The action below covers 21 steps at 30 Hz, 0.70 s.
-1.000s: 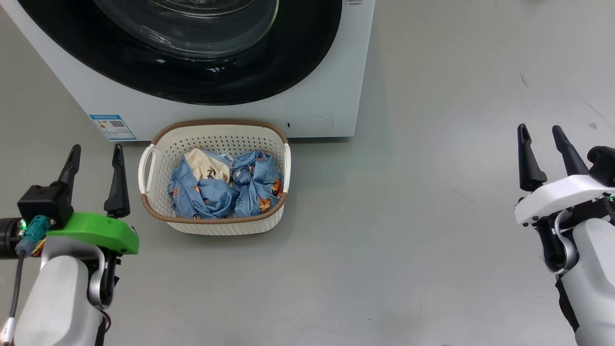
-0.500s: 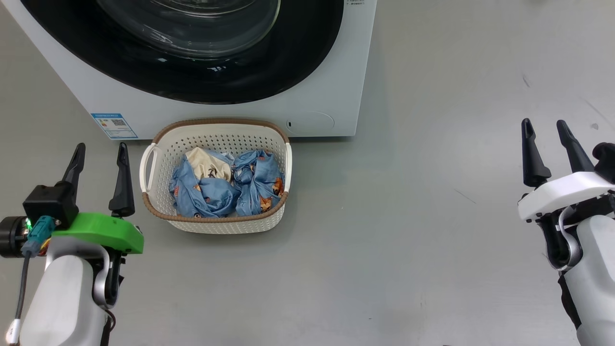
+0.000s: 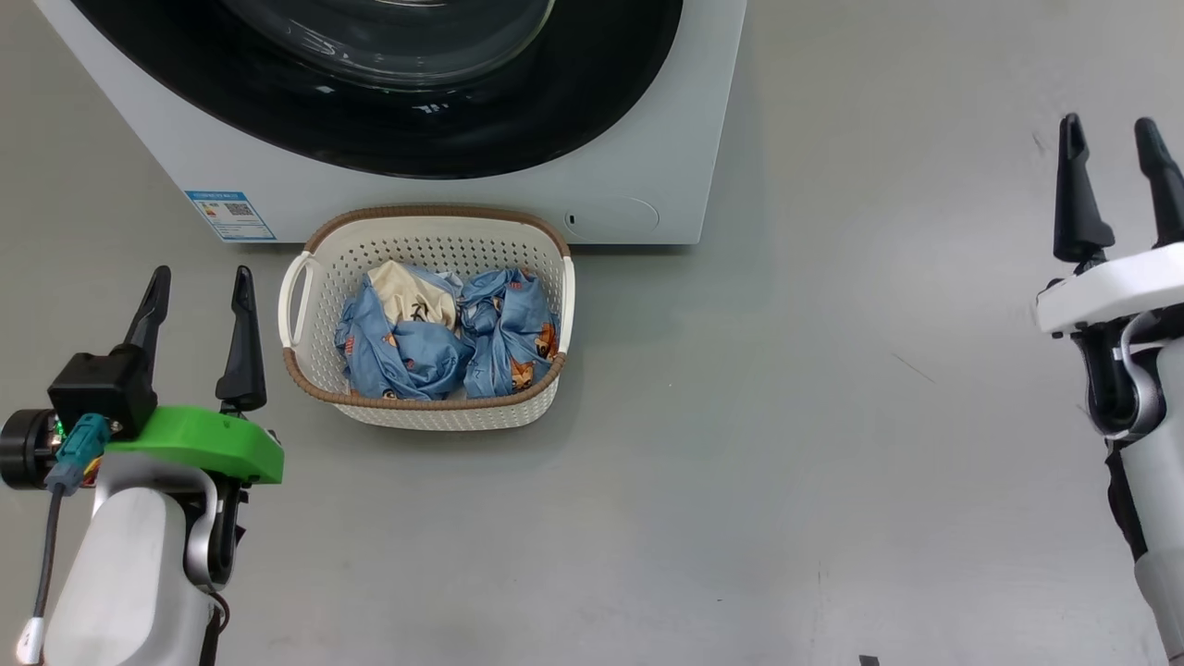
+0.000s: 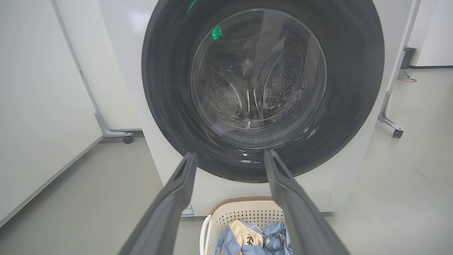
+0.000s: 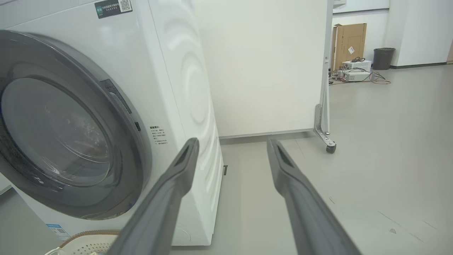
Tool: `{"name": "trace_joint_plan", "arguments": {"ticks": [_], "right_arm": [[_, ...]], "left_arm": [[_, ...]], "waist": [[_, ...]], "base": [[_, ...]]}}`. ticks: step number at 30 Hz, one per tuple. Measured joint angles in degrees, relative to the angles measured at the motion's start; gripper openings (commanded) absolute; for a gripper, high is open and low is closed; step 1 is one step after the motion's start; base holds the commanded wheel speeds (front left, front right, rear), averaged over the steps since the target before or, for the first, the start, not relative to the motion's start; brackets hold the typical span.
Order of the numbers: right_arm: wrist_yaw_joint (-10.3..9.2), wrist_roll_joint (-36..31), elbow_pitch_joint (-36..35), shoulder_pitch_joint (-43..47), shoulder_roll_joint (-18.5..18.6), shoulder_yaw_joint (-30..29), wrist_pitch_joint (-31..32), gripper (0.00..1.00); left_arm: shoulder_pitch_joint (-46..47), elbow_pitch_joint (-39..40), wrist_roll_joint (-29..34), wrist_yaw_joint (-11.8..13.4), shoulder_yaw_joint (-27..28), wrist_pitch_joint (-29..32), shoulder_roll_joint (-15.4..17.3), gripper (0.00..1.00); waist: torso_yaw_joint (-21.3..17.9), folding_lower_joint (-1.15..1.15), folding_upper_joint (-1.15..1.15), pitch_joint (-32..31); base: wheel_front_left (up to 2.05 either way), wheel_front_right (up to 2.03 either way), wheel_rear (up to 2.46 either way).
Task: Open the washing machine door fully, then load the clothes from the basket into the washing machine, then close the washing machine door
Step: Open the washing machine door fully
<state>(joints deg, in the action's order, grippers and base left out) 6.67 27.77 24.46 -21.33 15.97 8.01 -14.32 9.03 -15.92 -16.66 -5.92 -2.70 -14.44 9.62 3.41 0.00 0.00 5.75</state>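
The white washing machine point(image 3: 647, 139) stands at the top of the head view, its round black washing machine door point(image 3: 601, 92) lying flush against the front. The cream basket point(image 3: 435, 215) sits on the floor just in front, holding crumpled light blue clothes point(image 3: 444, 333). Left of the basket, my left gripper point(image 3: 201, 275) is open and empty. Far to the right, my right gripper point(image 3: 1108, 123) is open and empty too. In the left wrist view, the left gripper point(image 4: 230, 154) faces the door point(image 4: 354, 71) above the basket point(image 4: 244, 209). My right gripper point(image 5: 232, 141) points past the washing machine point(image 5: 184, 88).
A white partition on castors point(image 5: 269, 63) stands behind the machine's right side, and another panel point(image 4: 35, 106) stands at its left. A cardboard box point(image 5: 348, 42) and a dark bin point(image 5: 384, 58) stand far back. Grey floor point(image 3: 832, 370) stretches right of the basket.
The head camera has shifted a little. My right gripper has moved forward, higher in the head view. The left gripper has barely moved. Both stay open, and the door stays shut.
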Motion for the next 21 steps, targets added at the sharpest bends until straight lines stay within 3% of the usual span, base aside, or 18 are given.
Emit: {"name": "trace_joint_plan", "arguments": {"ticks": [9,20,21], "right_arm": [[0.00,0.5,-2.2,-6.0,1.3,-2.4,-0.2,1.00],[0.00,19.7,-1.6,-11.2,-6.2,-12.7,1.9,1.00],[0.00,22.1,-1.3,-11.5,-7.2,-13.9,2.5,0.87]], "left_arm": [[0.0,0.1,0.0,-0.2,0.2,0.0,-1.0,1.00],[0.1,0.1,0.1,-0.6,0.0,0.0,-1.5,1.00],[0.2,0.1,0.2,-0.6,0.0,0.0,-1.5,1.00]], "waist": [[0.6,0.00,0.00,1.7],[1.9,0.00,0.00,4.2],[2.1,0.00,0.00,4.5]], "base": [[0.00,0.00,0.00],[0.00,0.00,0.00],[0.00,0.00,0.00]]}}
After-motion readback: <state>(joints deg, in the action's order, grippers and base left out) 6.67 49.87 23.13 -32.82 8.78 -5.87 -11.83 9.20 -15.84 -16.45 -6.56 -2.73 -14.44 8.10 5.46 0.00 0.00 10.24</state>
